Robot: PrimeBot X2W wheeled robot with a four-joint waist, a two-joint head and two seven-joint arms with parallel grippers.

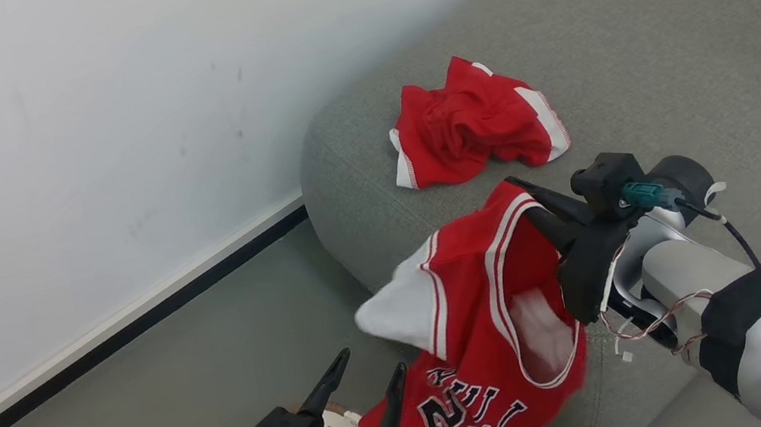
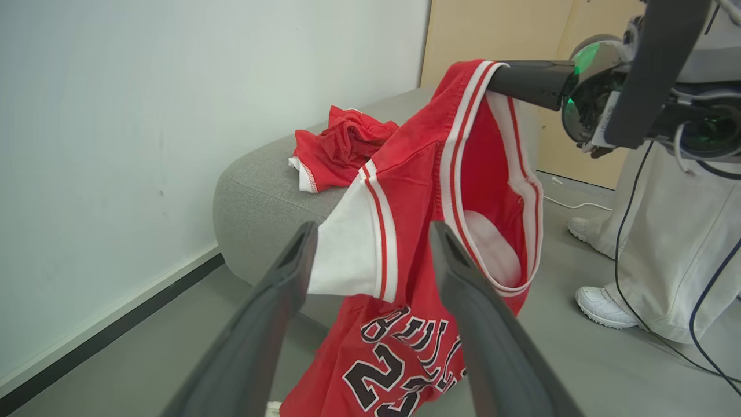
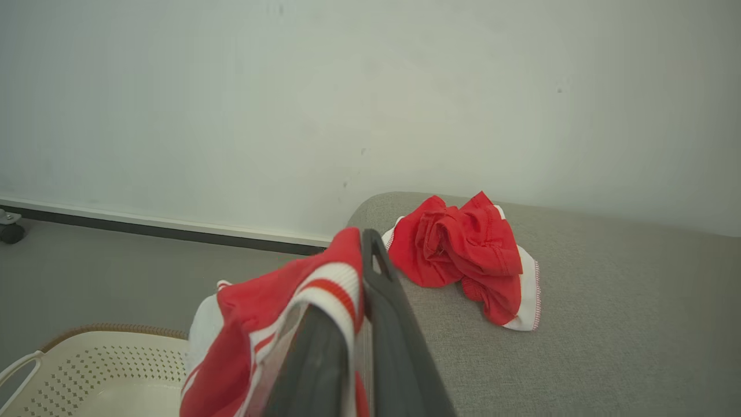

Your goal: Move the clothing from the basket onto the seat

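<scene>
- Your right gripper [image 1: 529,199] is pinching the jersey [image 1: 481,320] by a striped white-and-red edge near its shoulder, with both fingers pressing together on the cloth.
- The jersey is hanging from that grip in front of the rounded corner of the sofa [image 1: 667,46]. Its number 23 is showing low down, and its hem is running out of the bottom of the head view.
- Your left gripper [image 1: 373,361] is sitting low, just beside the jersey, with its fingers spreading wide and gripping nothing.
- In the head view one left finger is overlapping the jersey's edge, so you cannot tell whether it is touching the cloth.
- The shorts [image 1: 474,126] are lying crumpled on the sofa near its corner, apart from the jersey.
- The basket [image 3: 87,370] is sitting on the floor [image 1: 151,402] beside the sofa, below the hanging jersey.
- A person [image 2: 654,231] in pale trousers and white shoes is standing on the floor past the sofa, in the left wrist view.
</scene>
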